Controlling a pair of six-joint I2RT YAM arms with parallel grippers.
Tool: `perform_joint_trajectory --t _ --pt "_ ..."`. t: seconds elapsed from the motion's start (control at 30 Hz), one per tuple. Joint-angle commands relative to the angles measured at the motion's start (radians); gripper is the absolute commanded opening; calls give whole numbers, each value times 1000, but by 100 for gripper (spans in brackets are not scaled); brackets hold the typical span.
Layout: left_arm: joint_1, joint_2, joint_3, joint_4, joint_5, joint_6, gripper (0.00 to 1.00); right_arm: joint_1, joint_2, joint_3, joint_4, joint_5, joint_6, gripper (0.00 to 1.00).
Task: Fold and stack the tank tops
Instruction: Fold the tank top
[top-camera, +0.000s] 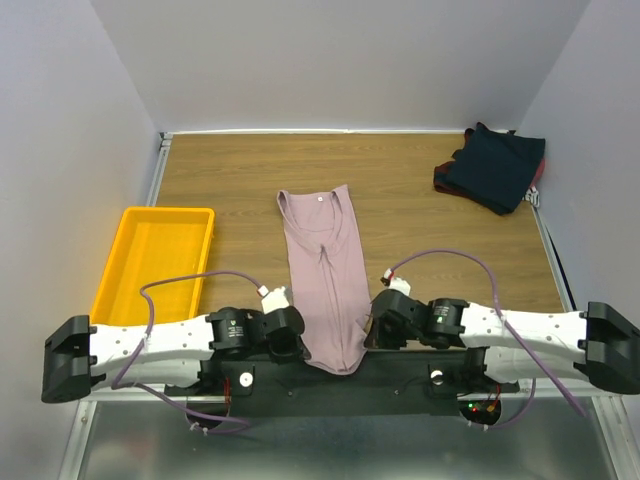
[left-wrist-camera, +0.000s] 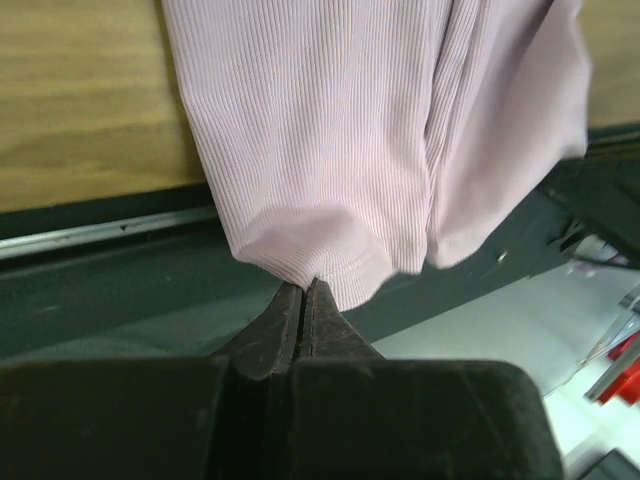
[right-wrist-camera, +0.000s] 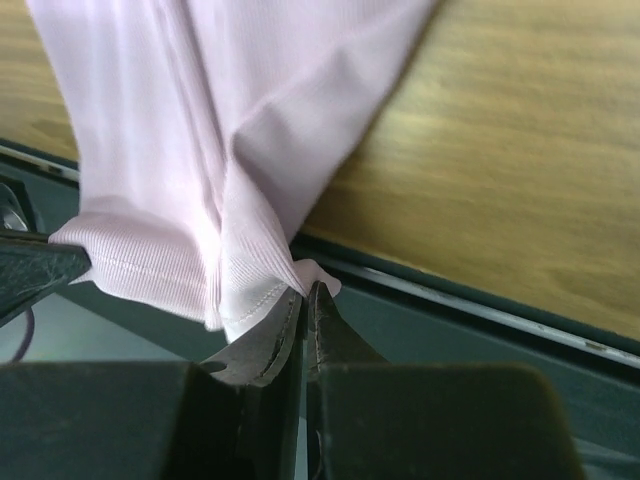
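At the near edge of the table (top-camera: 430, 230), the pink tank top (top-camera: 325, 265) lies lengthwise, neck toward the far wall. Its hem hangs over the edge above the dark base plate (top-camera: 340, 388). The left claw (left-wrist-camera: 305, 292) is pressed together on the hem's left corner, and the right claw (right-wrist-camera: 306, 295) pinches the right corner. Bare wood lies open on both sides of the top. The yellow tray (top-camera: 165, 211) sits along the left edge. The dark tank tops (top-camera: 492, 170) are heaped in the far right corner. A small pale tag (top-camera: 318, 198) at the neckline is too small to read.
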Motion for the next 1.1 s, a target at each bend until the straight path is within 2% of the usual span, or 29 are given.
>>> perform_joint_trajectory --t 0.0,0.17,0.3,0.57,0.77,1.07 --pt "52 -13 51 -36 -67 11 0 -2 31 82 -22 105 -37 1" --pt "156 -13 95 -46 -80 113 0 -46 35 142 -31 135 -74 1" --pt "297 -11 118 -32 -77 207 0 -106 50 196 -31 145 -121 1" --pt "466 50 171 28 -74 360 0 -249 160 299 -21 170 -259 1" --pt "572 124 195 102 -58 449 0 -321 268 380 31 165 -347 1" --pt "669 217 238 200 -41 529 0 -381 383 438 114 141 -403 1"
